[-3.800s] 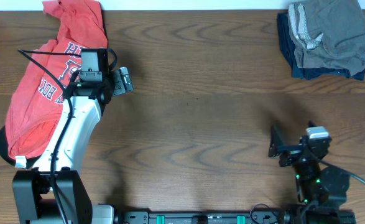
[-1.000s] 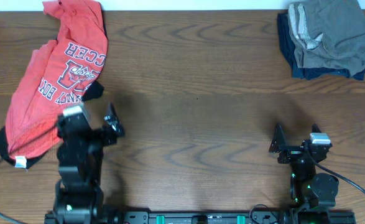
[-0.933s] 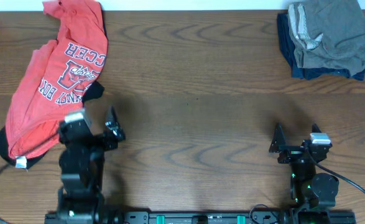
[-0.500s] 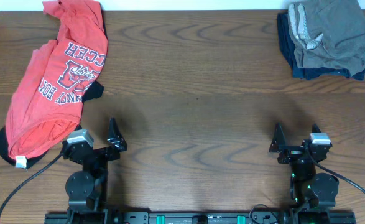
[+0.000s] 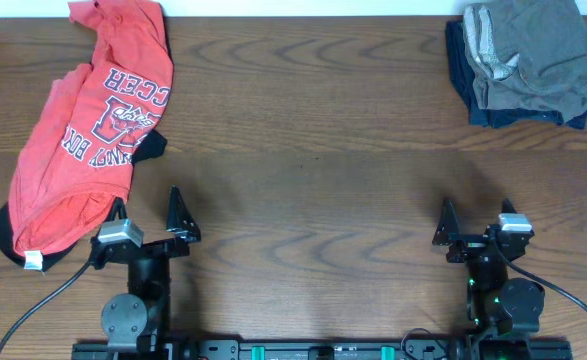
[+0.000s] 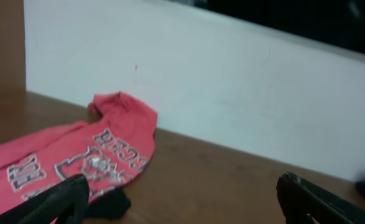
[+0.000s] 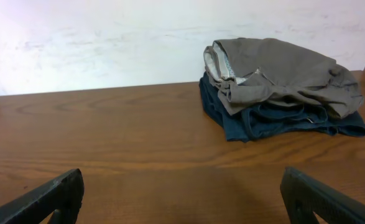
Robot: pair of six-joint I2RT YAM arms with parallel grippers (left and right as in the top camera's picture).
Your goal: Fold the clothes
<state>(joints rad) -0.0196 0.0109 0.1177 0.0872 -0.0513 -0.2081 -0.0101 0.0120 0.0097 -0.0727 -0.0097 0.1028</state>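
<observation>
The grey-olive shorts (image 5: 533,50) lie folded on a dark navy garment (image 5: 463,75) at the back right; both show in the right wrist view (image 7: 281,71), navy below (image 7: 275,121). A red-orange T-shirt with white lettering (image 5: 83,130) lies crumpled at the left, also in the left wrist view (image 6: 76,162). My left gripper (image 5: 148,222) is open and empty near the front left, just right of the shirt's lower edge. My right gripper (image 5: 473,228) is open and empty at the front right, well in front of the stack.
The wooden table (image 5: 313,160) runs to a white wall (image 7: 107,37) at the back. A black sleeve or trim of the T-shirt (image 5: 3,232) lies at the far left. Cables trail from both arm bases at the front edge.
My left arm has drawn back from over the T-shirt to the front edge, gripper open and empty. The T-shirt now lies uncovered. The right arm has not moved.
</observation>
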